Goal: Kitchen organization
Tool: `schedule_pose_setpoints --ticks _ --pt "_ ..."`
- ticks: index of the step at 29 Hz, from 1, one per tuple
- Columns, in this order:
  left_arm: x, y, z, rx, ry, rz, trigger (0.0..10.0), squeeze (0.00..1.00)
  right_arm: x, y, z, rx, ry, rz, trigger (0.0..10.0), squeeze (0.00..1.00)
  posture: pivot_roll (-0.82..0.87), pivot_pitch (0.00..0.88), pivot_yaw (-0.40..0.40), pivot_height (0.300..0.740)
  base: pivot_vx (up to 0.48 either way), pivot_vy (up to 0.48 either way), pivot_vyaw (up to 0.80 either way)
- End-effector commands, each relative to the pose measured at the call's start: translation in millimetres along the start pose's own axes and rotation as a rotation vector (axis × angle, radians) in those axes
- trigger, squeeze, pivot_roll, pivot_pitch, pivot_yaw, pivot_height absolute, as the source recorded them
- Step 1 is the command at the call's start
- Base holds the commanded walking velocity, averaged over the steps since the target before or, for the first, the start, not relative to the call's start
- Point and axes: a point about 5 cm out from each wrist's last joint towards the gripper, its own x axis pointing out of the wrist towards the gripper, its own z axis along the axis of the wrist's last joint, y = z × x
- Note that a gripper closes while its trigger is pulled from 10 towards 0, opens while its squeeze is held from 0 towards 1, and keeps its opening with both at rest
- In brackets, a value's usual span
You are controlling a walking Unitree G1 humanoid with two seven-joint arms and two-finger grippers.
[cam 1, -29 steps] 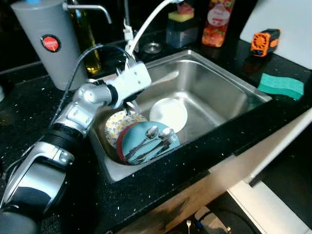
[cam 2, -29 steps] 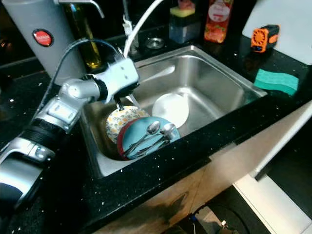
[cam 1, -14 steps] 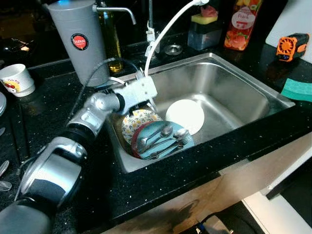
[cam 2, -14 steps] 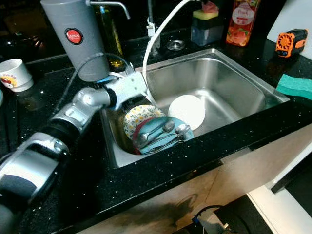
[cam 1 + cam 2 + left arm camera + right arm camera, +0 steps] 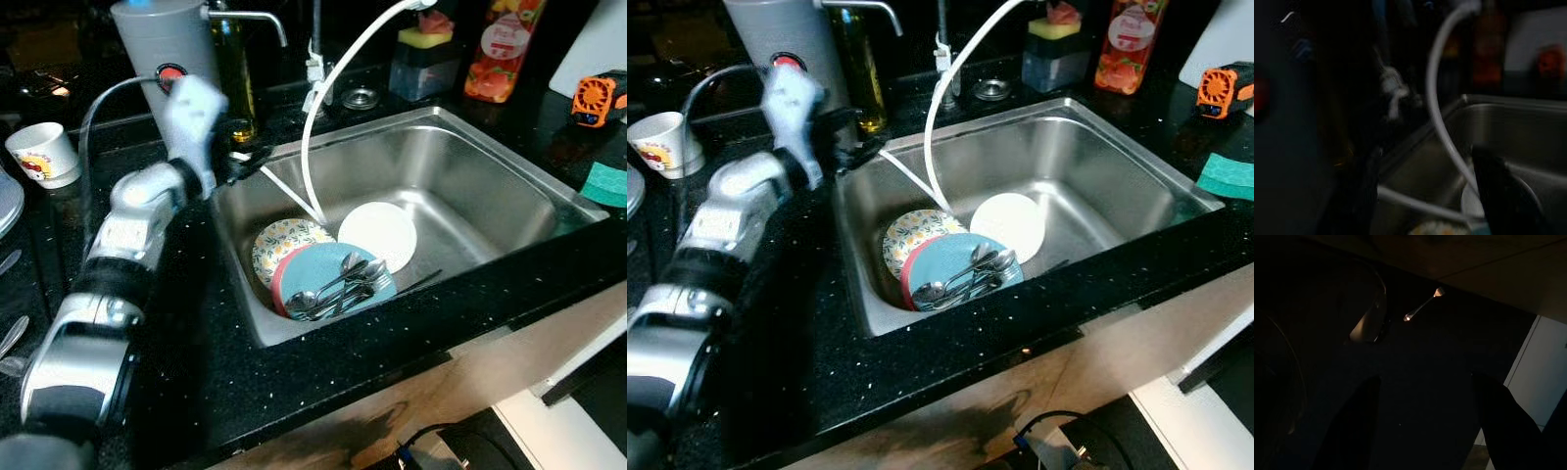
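In the steel sink (image 5: 490, 186) lie a flowered plate (image 5: 279, 243), a teal plate with a red rim (image 5: 328, 269) and a white plate (image 5: 377, 233). Several spoons and other cutlery (image 5: 343, 284) rest on the teal plate. My left gripper (image 5: 243, 160) is raised above the sink's left rim, blurred, beside the grey canister (image 5: 157, 39). In the left wrist view it (image 5: 1425, 196) is open with nothing between its fingers, facing the basin and the white hose (image 5: 1442, 112). My right gripper (image 5: 1425, 431) hangs open over dark floor.
A white hose (image 5: 318, 137) curves from the tap into the sink. On the black counter stand an oil bottle (image 5: 233, 69), a cup (image 5: 44, 155), a soap holder (image 5: 423, 59), a red bottle (image 5: 498, 49), an orange device (image 5: 598, 96) and a teal sponge (image 5: 609, 184).
My left gripper has risen out of the sink, from just above the flowered plate to above the left rim. The camera has shifted. Plates stay put, but more cutlery now lies on the teal plate.
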Motion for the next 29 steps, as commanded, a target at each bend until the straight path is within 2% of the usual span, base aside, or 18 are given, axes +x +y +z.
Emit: schedule_pose_setpoints --ticks 1,3,4,8,9,13,18,22,26,29 --pt "-11.4 -0.7 1 -0.098 -0.077 0.067 10.0 0.00 0.4 1.7 1 0.000 -0.002 0.011 10.0 0.00 -0.03 0.000 0.041 0.740 0.000 0.000 0.00" --pt "-14.6 -0.5 0 -0.110 -0.083 0.081 10.0 0.00 0.4 1.5 1 -0.001 -0.002 0.011 10.0 0.00 -0.03 0.000 0.041 0.740 0.000 0.000 0.00" --pt "-24.1 1.2 -4 -0.106 -0.077 0.151 10.0 0.00 0.5 0.9 2 -0.005 -0.003 0.011 10.0 0.00 -0.02 0.000 0.031 0.740 0.000 0.000 0.00" --pt "-38.0 0.1 -5 -0.007 -0.025 0.278 10.0 0.00 0.9 1.3 4 -0.021 -0.003 0.017 10.0 0.00 0.00 0.000 0.023 0.740 0.000 0.000 0.00" --pt "-38.0 0.1 -5 -0.007 -0.025 0.278 10.0 0.00 0.9 1.3 4 -0.021 -0.003 0.017 10.0 0.00 0.00 0.000 0.023 0.740 0.000 0.000 0.00" --pt "-51.0 -14.1 4 0.050 0.001 0.360 10.0 0.00 1.4 2.6 7 -0.032 -0.007 0.033 10.0 0.00 0.03 0.000 0.013 0.740 0.000 0.000 0.00" --pt "-58.3 -35.7 1 0.068 0.046 0.384 10.0 0.00 1.6 6.2 10 -0.005 -0.028 0.084 10.0 0.00 0.05 0.000 0.011 0.740 0.000 0.000 0.33" --pt "-58.8 -42.4 -1 0.060 0.073 0.383 10.0 0.00 1.6 5.4 10 -0.014 -0.024 0.080 10.0 0.00 0.06 0.000 0.008 0.740 0.000 0.000 0.64" --pt "-58.0 -44.9 -2 0.067 0.091 0.381 10.0 0.00 1.5 4.5 9 -0.010 -0.023 0.066 10.0 0.00 0.06 0.000 0.009 0.740 -0.274 0.000 0.00" --pt "-55.6 -52.6 0 0.068 0.114 0.377 10.0 0.00 1.2 3.9 7 -0.002 -0.017 0.061 10.0 0.00 0.05 0.000 0.011 0.740 -0.350 0.000 0.00"
